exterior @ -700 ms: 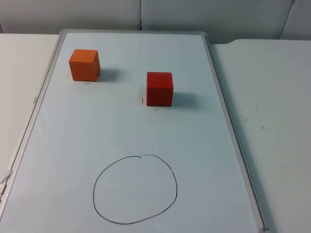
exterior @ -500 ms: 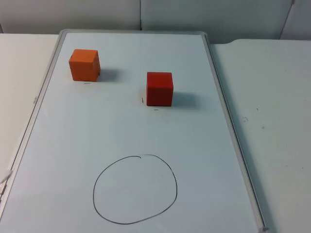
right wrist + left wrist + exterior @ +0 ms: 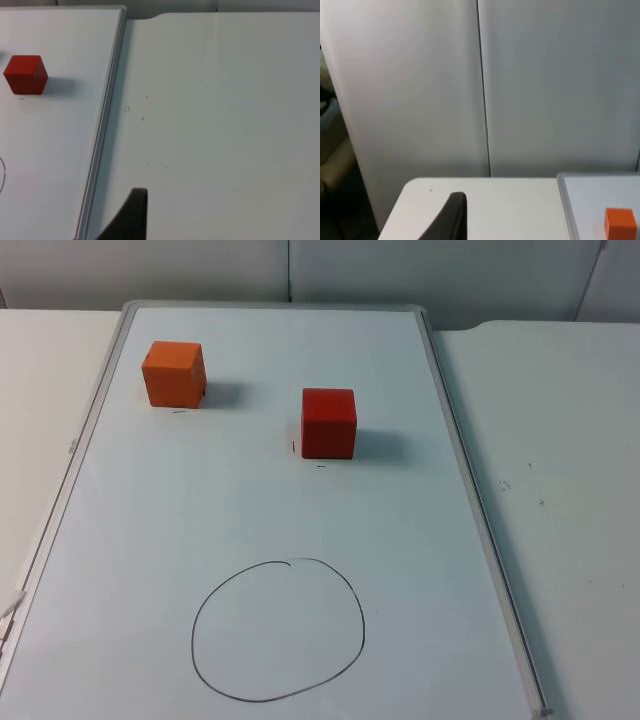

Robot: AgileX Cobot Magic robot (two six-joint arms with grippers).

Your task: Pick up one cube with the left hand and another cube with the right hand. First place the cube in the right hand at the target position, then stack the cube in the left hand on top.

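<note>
A whiteboard (image 3: 440, 420) lies flat on a white table (image 3: 560, 460), its long side running from near to far. Two cubes sit on its far half, well apart. The orange cube (image 3: 174, 373) is at the far left, close to the board's left rim. The red cube (image 3: 328, 422) is nearer the middle, to the right of the orange one and a little closer to the viewer. Each stands squarely on one face. A hand-drawn circle (image 3: 278, 630) on the near half marks the target, and nothing lies inside it.

The left gripper (image 3: 451, 220) sits off the board's left side, over bare table, aimed toward the grey wall (image 3: 545, 85). From it, the orange cube (image 3: 620, 224) lies to the right, just inside the board rim. The right gripper (image 3: 131, 216) sits off the board's right side, over bare table. From it, the red cube (image 3: 25, 74) lies to the left, past the board rim (image 3: 105, 120). Only one fingertip of each gripper is visible, so I cannot tell whether either is spread or closed. Neither holds a cube.

By position, orange suits the left arm and red the right. Nothing blocks either approach except the low rim.
</note>
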